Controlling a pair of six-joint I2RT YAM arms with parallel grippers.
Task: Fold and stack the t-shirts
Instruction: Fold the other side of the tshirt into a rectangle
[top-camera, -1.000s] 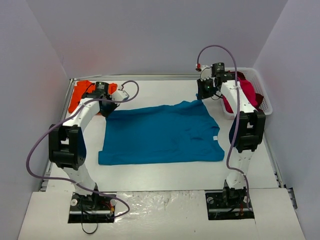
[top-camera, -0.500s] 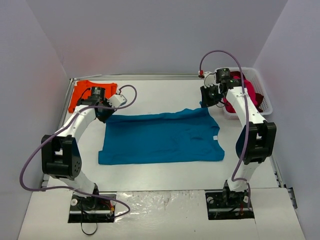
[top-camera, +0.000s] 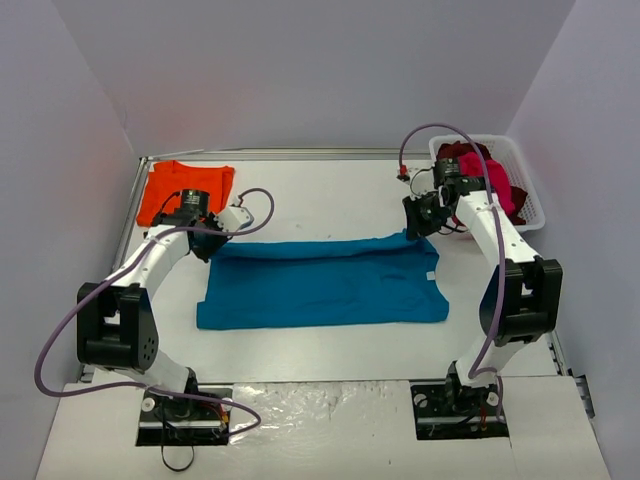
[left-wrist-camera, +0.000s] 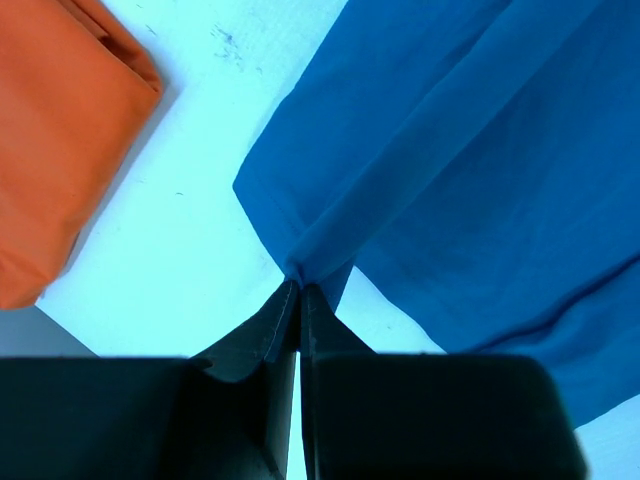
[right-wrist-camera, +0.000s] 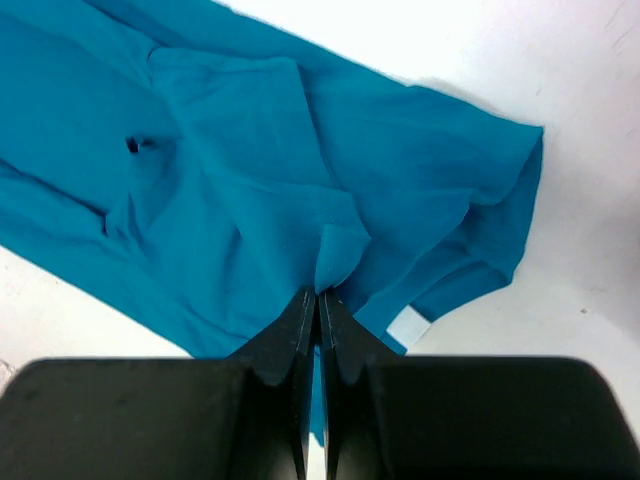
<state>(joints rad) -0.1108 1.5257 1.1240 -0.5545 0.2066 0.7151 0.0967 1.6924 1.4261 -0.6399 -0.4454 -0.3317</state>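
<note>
A teal-blue t-shirt (top-camera: 320, 285) lies spread across the middle of the table, its far edge lifted and carried toward the near edge. My left gripper (top-camera: 208, 243) is shut on its far left corner (left-wrist-camera: 296, 268). My right gripper (top-camera: 414, 232) is shut on its far right corner (right-wrist-camera: 335, 250). A folded orange t-shirt (top-camera: 180, 188) lies at the far left and shows in the left wrist view (left-wrist-camera: 60, 130). Magenta-pink (top-camera: 503, 190) and dark red (top-camera: 466, 155) t-shirts sit bunched in the white basket.
The white slotted basket (top-camera: 530, 200) stands at the far right beside the right arm. The table's metal rim (top-camera: 300, 155) runs along the back. White walls close in on both sides.
Both grippers have moved toward the near edge, each pulling a far corner of the teal-blue t-shirt, so its far edge folds over the body and the visible cloth is narrower.
</note>
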